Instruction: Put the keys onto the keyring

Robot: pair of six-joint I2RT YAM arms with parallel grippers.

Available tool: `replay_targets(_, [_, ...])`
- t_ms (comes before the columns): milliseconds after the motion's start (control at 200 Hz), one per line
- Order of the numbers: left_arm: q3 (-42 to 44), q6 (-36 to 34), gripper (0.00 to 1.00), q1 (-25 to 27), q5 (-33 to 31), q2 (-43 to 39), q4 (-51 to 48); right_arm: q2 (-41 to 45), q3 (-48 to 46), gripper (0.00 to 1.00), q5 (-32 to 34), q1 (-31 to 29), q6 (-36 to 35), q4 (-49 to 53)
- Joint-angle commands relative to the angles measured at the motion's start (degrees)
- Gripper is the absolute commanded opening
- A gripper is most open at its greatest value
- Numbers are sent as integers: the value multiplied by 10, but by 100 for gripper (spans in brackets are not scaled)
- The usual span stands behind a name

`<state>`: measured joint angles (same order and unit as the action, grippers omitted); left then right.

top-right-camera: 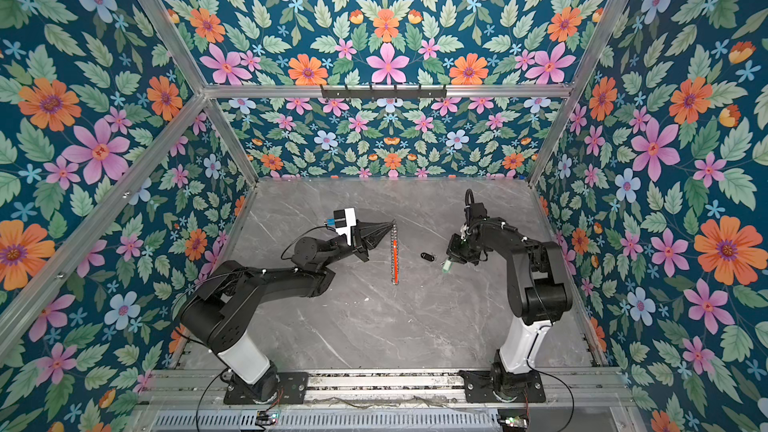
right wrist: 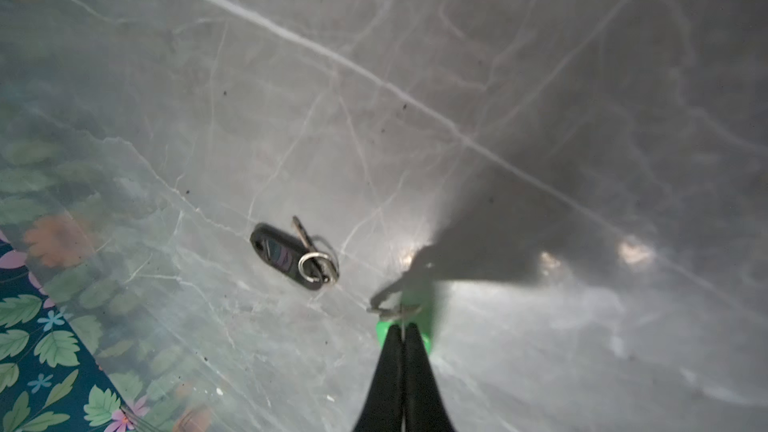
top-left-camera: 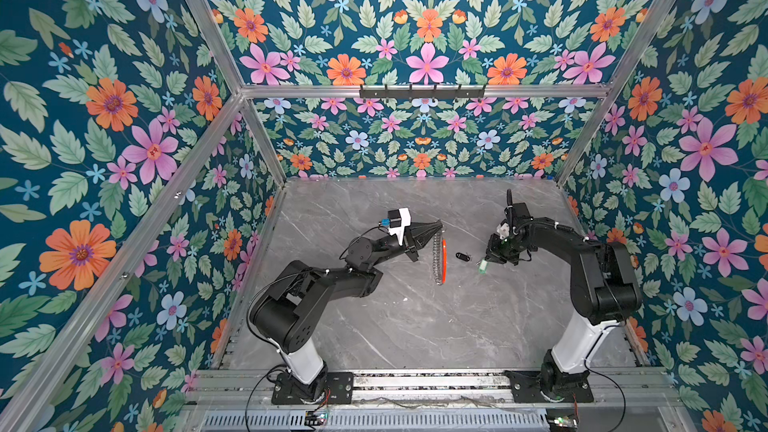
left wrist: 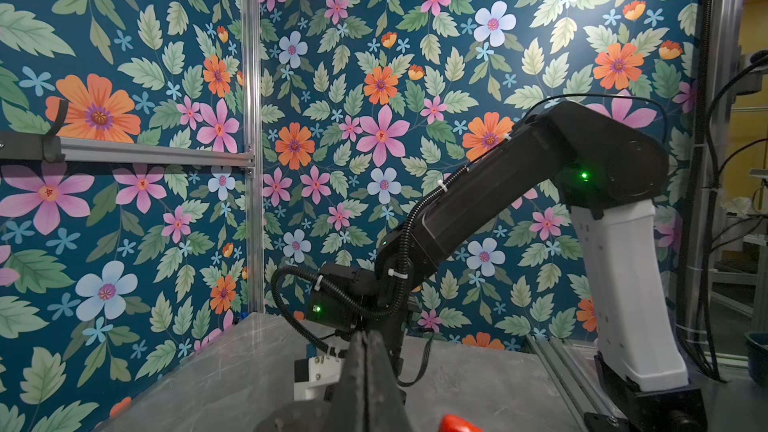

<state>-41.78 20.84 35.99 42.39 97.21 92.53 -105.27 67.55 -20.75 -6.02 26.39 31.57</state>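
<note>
Grey marble tabletop [top-left-camera: 415,326] within floral walls [top-left-camera: 104,118]; left gripper [top-left-camera: 438,225] tight on the keyring [top-left-camera: 440,259], right gripper [right wrist: 402,327] on the green-tagged key [top-left-camera: 482,266].

We see two arms of one build. The left arm [top-left-camera: 332,280] has chunky black joints and links above a smooth white lower segment [top-left-camera: 305,361], and it sits on a black base plate [top-left-camera: 343,386] dotted with small screws. A white camera block [top-left-camera: 402,218] with a blue plug [top-left-camera: 385,223] sits at its wrist, with a thin black cable looping beside it. The left gripper [top-left-camera: 439,223] tapers to a ribbed black point. On the matching right arm [top-left-camera: 598,268] we notice a ribbed black hose [left wrist: 406,238], white ties [left wrist: 441,185] and a small green light [left wrist: 584,176]. The right gripper [right wrist: 401,327] has two slim black fingers.
</note>
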Motion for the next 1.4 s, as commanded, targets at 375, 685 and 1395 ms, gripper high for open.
replay_targets(375, [-33,45,0,0,3,20,33,187,-22,37,-93,-9,-55,-79])
replay_targets(685, [-62,109,0,0,2,16,33,311,-146,22,-360,-25,112,-577])
replay_targets(1395, [-82,131,0,0,-4,22,33,279,-128,29,-444,-85,169,-651])
